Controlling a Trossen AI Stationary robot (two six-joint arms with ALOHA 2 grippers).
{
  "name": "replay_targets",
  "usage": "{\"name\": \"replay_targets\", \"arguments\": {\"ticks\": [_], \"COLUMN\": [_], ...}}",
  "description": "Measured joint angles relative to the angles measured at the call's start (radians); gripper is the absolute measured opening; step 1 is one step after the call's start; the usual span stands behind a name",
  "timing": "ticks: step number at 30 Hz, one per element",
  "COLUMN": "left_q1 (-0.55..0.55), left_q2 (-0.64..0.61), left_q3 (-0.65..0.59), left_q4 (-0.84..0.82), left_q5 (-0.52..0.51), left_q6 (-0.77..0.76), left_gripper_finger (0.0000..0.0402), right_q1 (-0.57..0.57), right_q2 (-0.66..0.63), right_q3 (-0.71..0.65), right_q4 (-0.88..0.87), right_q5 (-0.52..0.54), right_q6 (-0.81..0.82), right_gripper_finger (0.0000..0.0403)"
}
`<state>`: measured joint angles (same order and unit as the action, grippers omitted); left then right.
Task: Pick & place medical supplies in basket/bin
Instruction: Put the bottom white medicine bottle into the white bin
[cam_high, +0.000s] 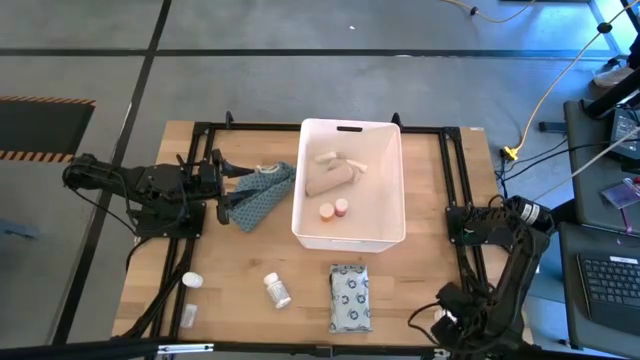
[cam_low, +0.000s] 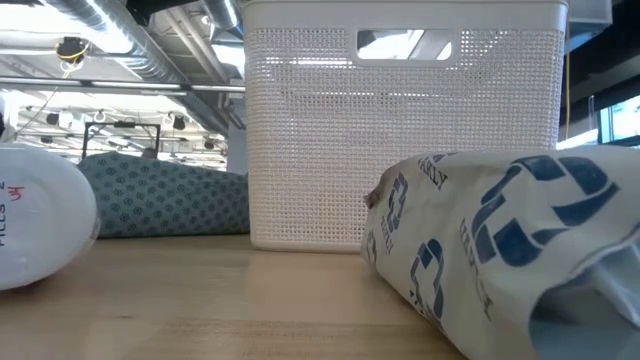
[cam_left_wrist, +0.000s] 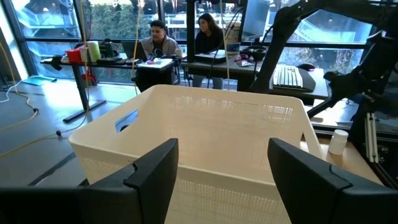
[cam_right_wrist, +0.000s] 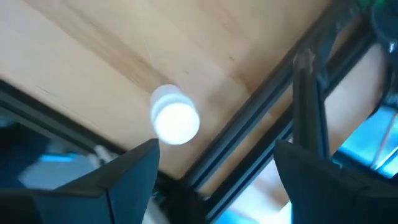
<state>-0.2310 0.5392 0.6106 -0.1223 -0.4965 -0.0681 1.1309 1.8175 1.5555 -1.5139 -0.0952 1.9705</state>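
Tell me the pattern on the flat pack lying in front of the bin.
The flat pack is white with blue printed logos, clearest in the low view.

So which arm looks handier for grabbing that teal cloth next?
Probably the left. The left gripper, open, hovers high above the teal cloth, next to the white bin. The right gripper moves, folded, at the table's far corner.

Wood table (cam_high: 240, 300), 2 people (cam_left_wrist: 158, 40)

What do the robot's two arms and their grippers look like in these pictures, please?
Both arms are dark, nearly black, with jointed segments and thin cabling along them. The left arm lies at the table's left edge, the right arm at its right edge. In the wrist views, the left gripper and right gripper each show two broad, matte dark fingers with angular, blocky edges and no visible markings.
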Motion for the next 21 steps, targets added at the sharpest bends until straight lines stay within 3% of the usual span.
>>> {"name": "replay_targets", "arguments": {"ticks": [4,9,21], "left_q1": [0.000,0.000,0.000], "left_q2": [0.000,0.000,0.000], "left_q3": [0.000,0.000,0.000], "left_q4": [0.000,0.000,0.000], "left_q5": [0.000,0.000,-0.003], "left_q6": [0.000,0.002,0.000], "left_gripper_finger": [0.0242,0.0242,0.0242], "right_q1": [0.000,0.000,0.000], "right_q2": [0.000,0.000,0.000], "right_q3": [-0.053,-0.095,-0.152], "right_q4": [0.053,0.138,0.219], "right_q5": [0.000,-0.001,-0.012], "right_q6": [-0.145,-0.215,-0.199], "right_gripper_finger": [0.0316,0.0316,0.0316]}}
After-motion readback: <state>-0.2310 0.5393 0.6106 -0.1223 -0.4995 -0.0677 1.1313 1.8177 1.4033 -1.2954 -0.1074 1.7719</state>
